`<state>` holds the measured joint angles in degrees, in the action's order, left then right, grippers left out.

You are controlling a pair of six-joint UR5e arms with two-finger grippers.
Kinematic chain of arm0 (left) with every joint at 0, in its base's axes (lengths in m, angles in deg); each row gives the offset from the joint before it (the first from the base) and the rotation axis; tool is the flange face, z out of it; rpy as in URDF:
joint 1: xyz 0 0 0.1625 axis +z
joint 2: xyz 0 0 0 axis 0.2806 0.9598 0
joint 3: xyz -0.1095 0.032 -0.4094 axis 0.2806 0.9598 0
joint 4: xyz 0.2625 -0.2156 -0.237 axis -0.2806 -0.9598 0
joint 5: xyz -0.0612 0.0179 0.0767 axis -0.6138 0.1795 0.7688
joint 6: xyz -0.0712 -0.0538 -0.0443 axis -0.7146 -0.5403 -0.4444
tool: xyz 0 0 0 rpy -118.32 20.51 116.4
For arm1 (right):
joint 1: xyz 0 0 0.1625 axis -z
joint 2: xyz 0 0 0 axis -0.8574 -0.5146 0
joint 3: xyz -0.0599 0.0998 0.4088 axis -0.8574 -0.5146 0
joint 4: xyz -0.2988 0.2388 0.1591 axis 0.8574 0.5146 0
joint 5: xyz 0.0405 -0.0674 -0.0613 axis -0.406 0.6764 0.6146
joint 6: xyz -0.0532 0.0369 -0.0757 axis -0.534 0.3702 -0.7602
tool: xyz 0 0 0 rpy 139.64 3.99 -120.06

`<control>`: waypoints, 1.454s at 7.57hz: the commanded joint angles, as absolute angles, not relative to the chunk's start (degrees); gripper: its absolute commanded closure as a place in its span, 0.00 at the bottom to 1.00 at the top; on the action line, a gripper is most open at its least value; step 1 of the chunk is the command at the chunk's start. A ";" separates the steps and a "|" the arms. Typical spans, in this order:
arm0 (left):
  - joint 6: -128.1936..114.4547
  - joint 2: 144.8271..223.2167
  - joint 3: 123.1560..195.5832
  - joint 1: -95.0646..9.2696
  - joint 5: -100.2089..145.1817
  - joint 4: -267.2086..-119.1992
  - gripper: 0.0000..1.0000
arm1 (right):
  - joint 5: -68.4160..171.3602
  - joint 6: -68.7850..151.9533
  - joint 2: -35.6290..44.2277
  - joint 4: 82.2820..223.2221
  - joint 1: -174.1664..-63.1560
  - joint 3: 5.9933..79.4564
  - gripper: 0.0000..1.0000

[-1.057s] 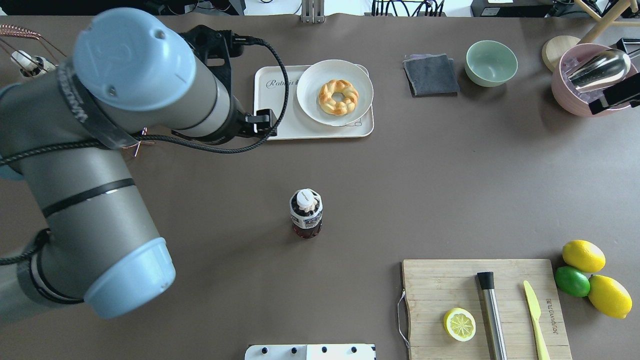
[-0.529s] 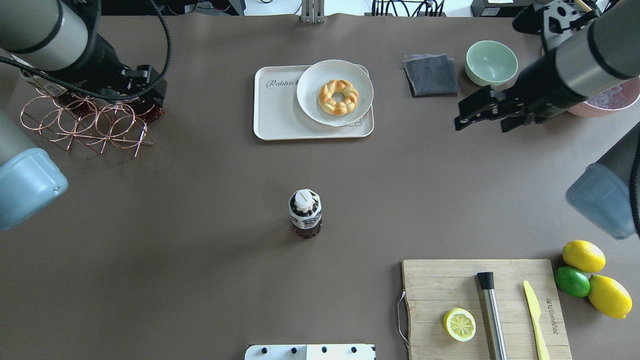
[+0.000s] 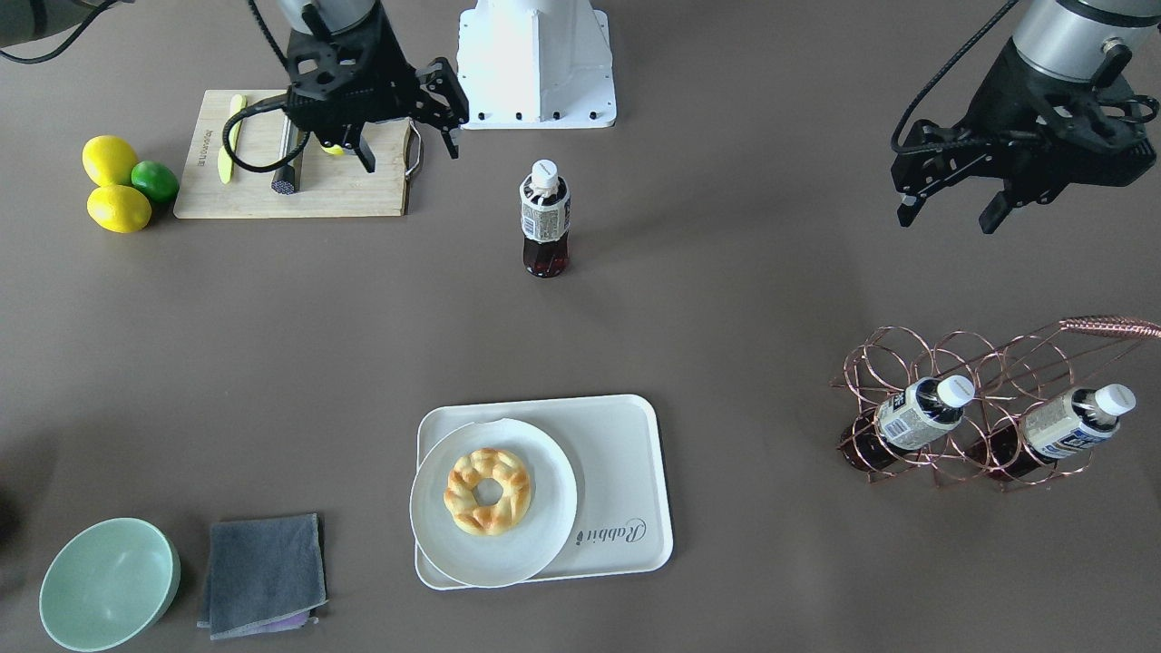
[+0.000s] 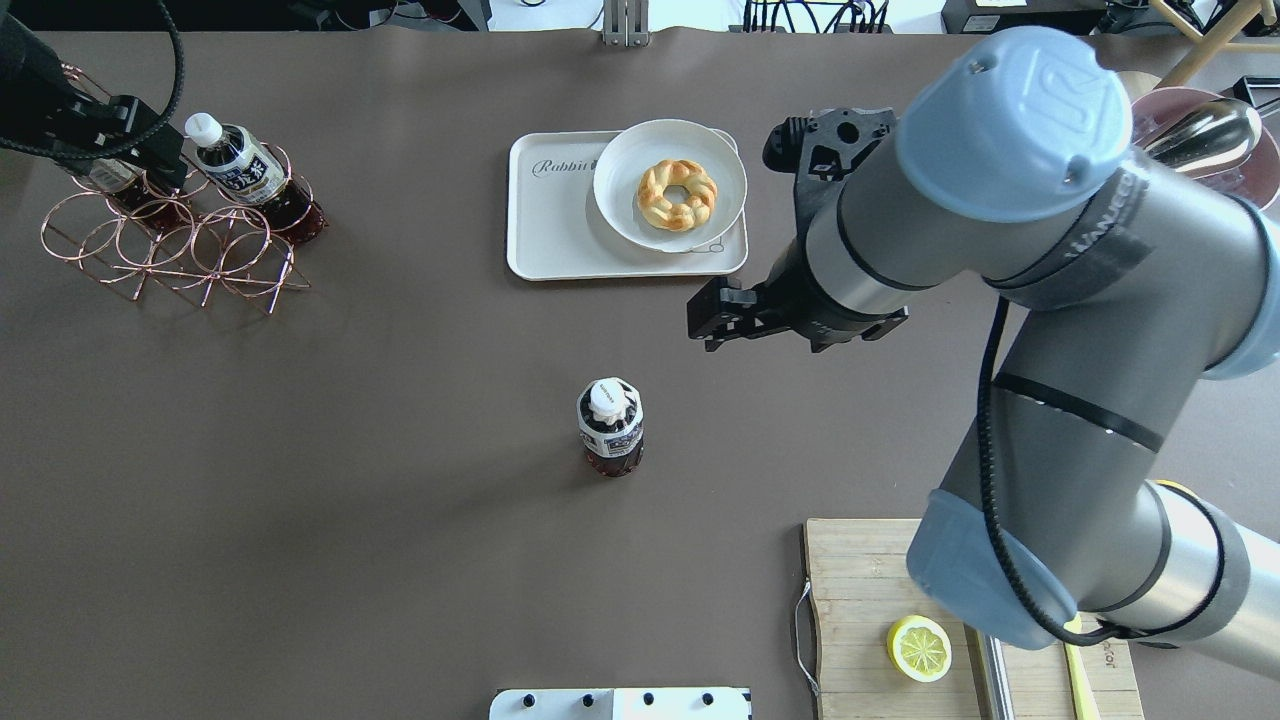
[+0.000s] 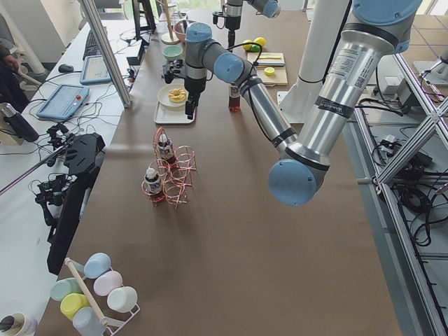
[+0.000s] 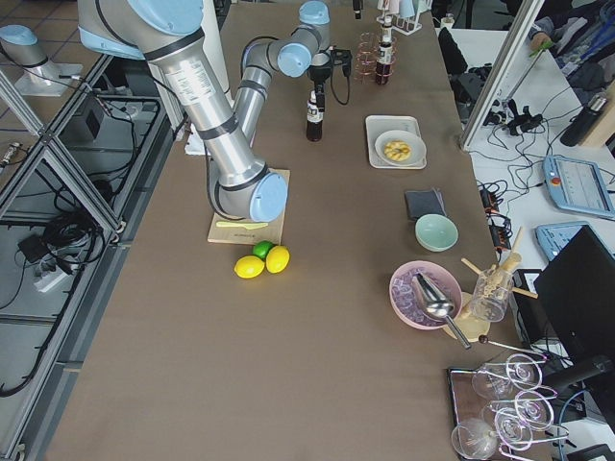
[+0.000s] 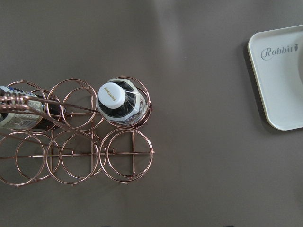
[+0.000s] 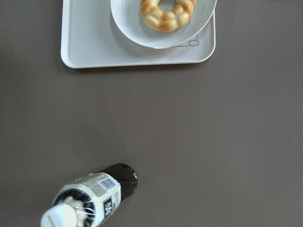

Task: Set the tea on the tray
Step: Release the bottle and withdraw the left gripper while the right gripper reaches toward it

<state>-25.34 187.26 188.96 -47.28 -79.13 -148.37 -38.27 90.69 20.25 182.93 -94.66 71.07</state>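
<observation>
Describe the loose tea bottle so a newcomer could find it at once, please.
From the cream-white rectangular plastic tray, look toward the robot: mid-table stands a small clear plastic bottle of dark tea, white-capped. Unlike its twins standing in the copper wire rack, it stands alone.

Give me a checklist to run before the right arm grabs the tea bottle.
1. The tea bottle stands upright, alone: ok.
2. The right gripper is open and empty: ok.
3. The right gripper is around the bottle: not ok, it hovers beside the bottle.
4. Bare room on the tray beside the plate: ok.
5. The left gripper is away, by the copper wire rack: ok.
6. The cap is tight: cannot tell.
</observation>
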 commanded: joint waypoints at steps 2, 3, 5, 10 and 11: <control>-23.69 185.61 189.34 -49.00 -79.73 -150.03 0.17 | -31.52 98.90 27.79 184.64 -86.12 65.48 0.04; -23.69 184.04 189.60 -49.44 -79.73 -151.27 0.17 | -30.46 99.35 28.40 184.55 -84.88 64.61 0.05; -23.60 179.22 189.95 -49.79 -80.17 -157.13 0.17 | -30.36 100.57 33.47 184.55 -84.00 57.62 0.05; -23.69 177.44 190.66 -50.32 -82.63 -158.93 0.16 | -28.96 100.58 32.98 184.46 -83.29 56.96 0.15; -23.69 177.44 190.66 -50.32 -82.63 -158.93 0.15 | -28.43 100.58 33.15 184.46 -83.11 56.70 0.17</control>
<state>-23.69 177.51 190.58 -50.29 -82.60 -158.90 -29.23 100.58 33.02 184.47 -83.52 56.98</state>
